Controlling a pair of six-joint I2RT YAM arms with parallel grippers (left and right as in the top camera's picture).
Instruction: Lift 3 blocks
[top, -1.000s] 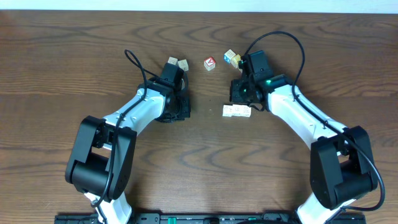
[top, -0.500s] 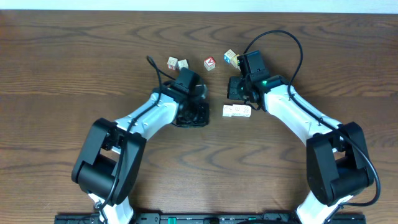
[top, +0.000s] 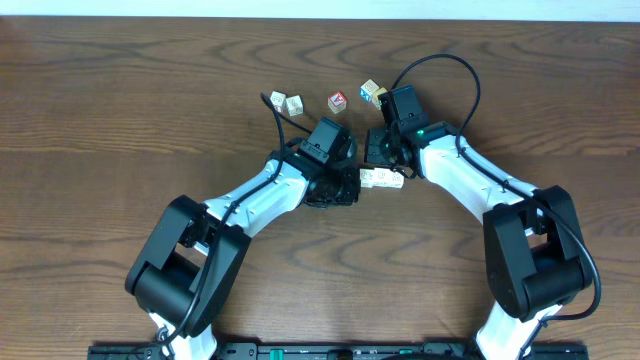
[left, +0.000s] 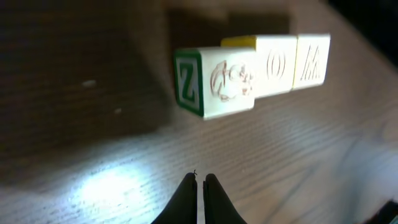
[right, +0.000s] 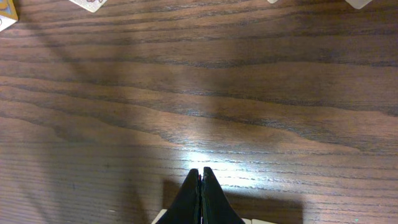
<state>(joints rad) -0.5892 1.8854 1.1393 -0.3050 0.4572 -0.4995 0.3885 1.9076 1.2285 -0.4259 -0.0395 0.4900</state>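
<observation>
Three cream blocks (top: 381, 178) lie touching in a short row at the table's middle. In the left wrist view the nearest block (left: 214, 81) shows a green Z on its end face, and the other two (left: 273, 65) (left: 313, 59) follow behind it. My left gripper (top: 351, 181) is shut and empty, low over the wood just short of the row's left end (left: 199, 179). My right gripper (top: 383, 160) is shut and empty at the row's far side (right: 200, 173). Only a pale corner of the row (right: 160, 218) shows beside the right fingers.
Loose cubes sit along the back: two pale ones (top: 278, 100) (top: 294, 104), a red-faced one (top: 338, 101), and a pair with blue and yellow faces (top: 372, 92). Both arms crowd the row from either side. Bare wood lies in front.
My left arm has swung right across the table, from near the two back-left cubes to the left end of the row. The right gripper has stayed over nearly the same spot.
</observation>
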